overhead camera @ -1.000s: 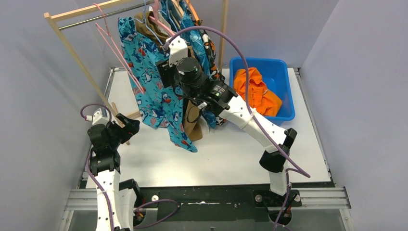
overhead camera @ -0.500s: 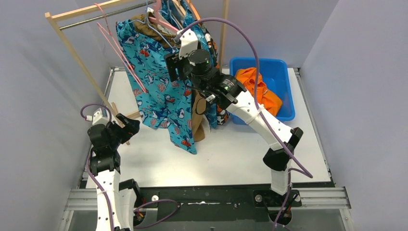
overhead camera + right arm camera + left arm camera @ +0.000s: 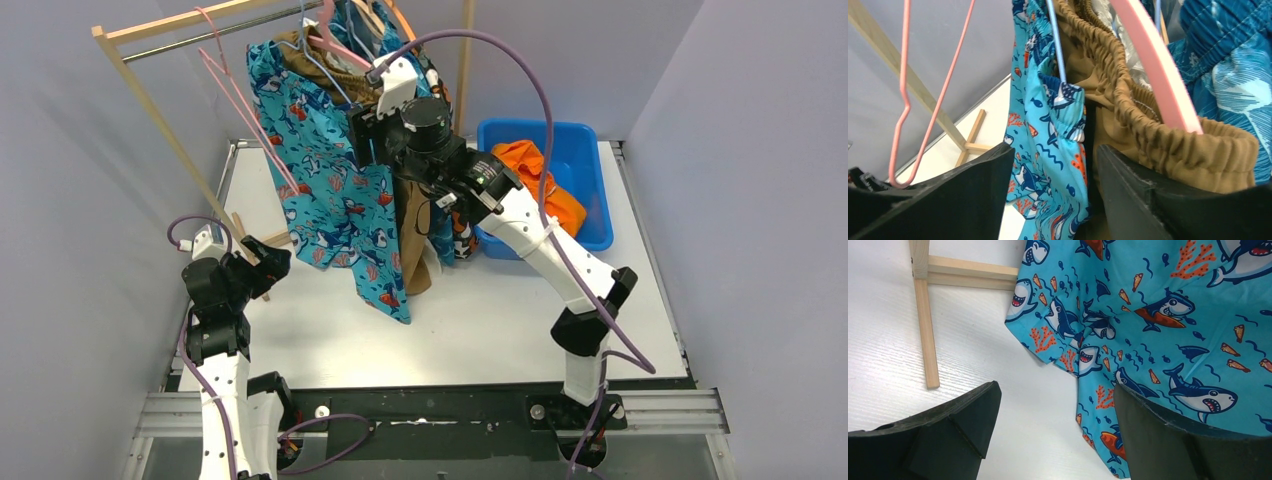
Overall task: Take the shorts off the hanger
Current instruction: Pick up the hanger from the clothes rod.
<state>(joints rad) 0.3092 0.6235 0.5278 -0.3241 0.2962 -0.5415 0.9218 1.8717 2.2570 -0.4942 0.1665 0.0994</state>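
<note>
My right gripper (image 3: 1055,150) is up at the rail, its fingers spread on either side of the waistband of the teal shark-print shorts (image 3: 1048,130). Nothing is pinched; the cloth hangs loose in the gap. Just beside that waistband sits the gathered band of the brown shorts (image 3: 1168,135), carried on a pink hanger (image 3: 1158,65), with the blue patterned shorts (image 3: 1228,75) behind. A thin blue hanger wire (image 3: 1058,45) runs down into the teal pair.

My left gripper (image 3: 1057,387) hangs low over the table, jaws wide apart and holding nothing, with the hem of the teal pair just ahead of it (touching the table or not, I cannot tell).

The table (image 3: 500,310) is flat and white, boxed in by plain grey-lilac walls (image 3: 760,200). At the back left stands a wooden rack (image 3: 160,120) with a metal rail (image 3: 200,35); its wooden foot (image 3: 925,330) lies on the table near the left fingers. An empty pink hanger (image 3: 240,105) dangles from the rail, left of the clothes.

At the back right a blue bin (image 3: 585,150) holds the orange shorts (image 3: 535,190). The garments are packed close together on the rail, so the teal pair is pressed against the brown one, and the right arm's purple cable (image 3: 540,100) loops over the bin.
</note>
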